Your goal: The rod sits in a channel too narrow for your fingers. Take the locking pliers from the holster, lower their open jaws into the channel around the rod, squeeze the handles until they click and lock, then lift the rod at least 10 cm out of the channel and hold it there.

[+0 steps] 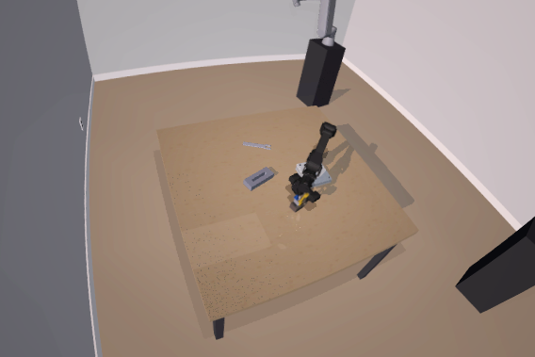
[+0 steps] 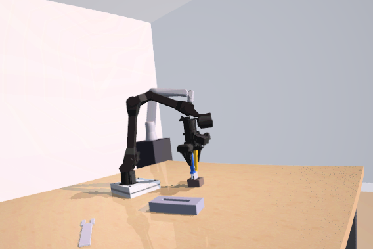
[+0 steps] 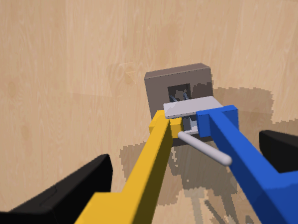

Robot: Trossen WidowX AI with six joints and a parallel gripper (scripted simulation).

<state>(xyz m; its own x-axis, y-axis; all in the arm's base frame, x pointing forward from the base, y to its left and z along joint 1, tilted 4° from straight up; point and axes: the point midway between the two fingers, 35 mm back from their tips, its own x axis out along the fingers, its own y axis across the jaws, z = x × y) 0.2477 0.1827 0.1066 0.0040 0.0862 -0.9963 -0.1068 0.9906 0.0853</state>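
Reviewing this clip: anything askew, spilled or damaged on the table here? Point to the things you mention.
Nothing looks spilled or damaged. The pliers [image 2: 192, 163] [image 3: 145, 170] stand in their dark holster [image 1: 295, 207] [image 2: 195, 182] [image 3: 179, 78], between the open gripper's fingers. The grey channel block [image 1: 258, 179] [image 2: 176, 206] and the pale fork-ended tool [image 1: 256, 145] [image 2: 86, 234] look undisturbed.

No text, label, brand, number or sign can be read anywhere in the three views — top, exterior or wrist. The small pale mark on the dark wall [image 1: 38, 182], toward nine o'clock in the top view, is too small to make out — whether it bears any lettering, I cannot tell. The dark specks on the table top [image 1: 226, 267] [image 2: 312, 192], gathered toward seven o'clock in the top view and three o'clock in the exterior one, form no letters or figures that can be read.
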